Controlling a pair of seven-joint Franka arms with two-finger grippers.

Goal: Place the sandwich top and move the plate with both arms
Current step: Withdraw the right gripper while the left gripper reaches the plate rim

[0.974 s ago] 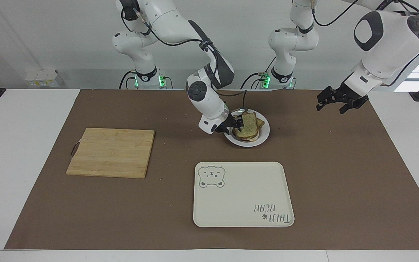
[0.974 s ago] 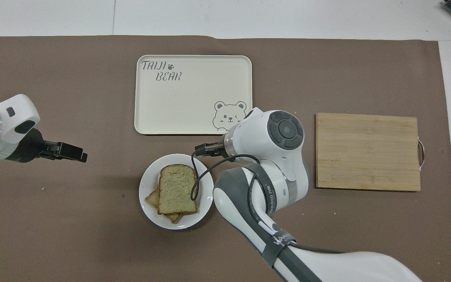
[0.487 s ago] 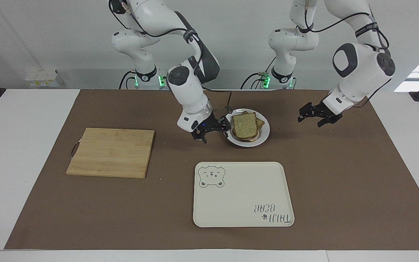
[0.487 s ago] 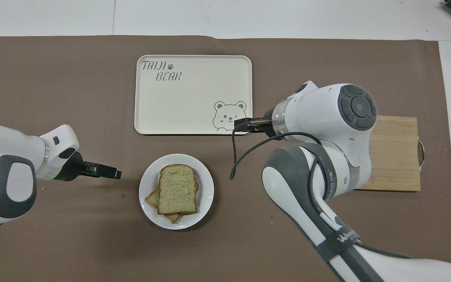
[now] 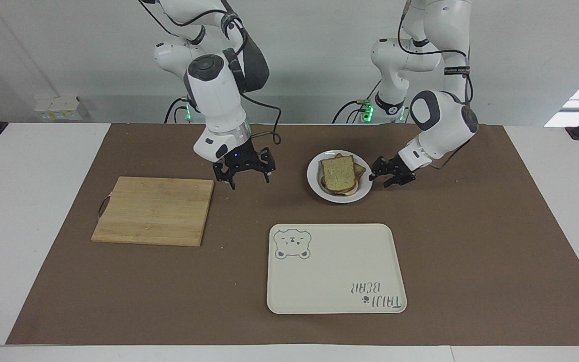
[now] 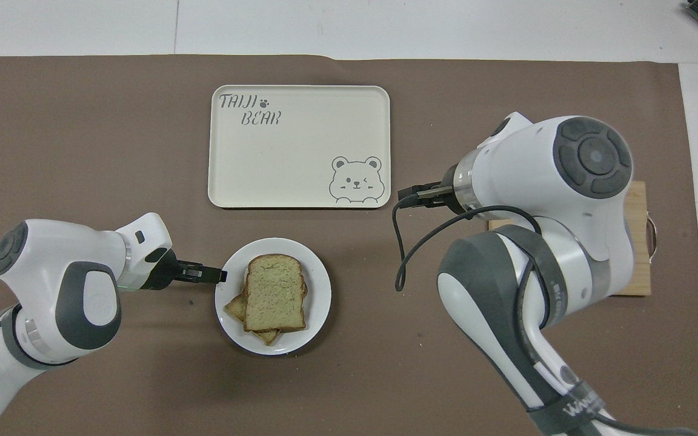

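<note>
Right tool withdrawn from plate, open; left tool now at rim, grip unclear. Sandwich top placed. Clamp rim squarely, lift level.

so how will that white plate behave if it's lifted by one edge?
The plate looks rigid and glossy, so the rim may slip in a pinch. Lifted from one edge it would probably tilt, and the loosely stacked bread slice could slide off the toast beneath.
</note>
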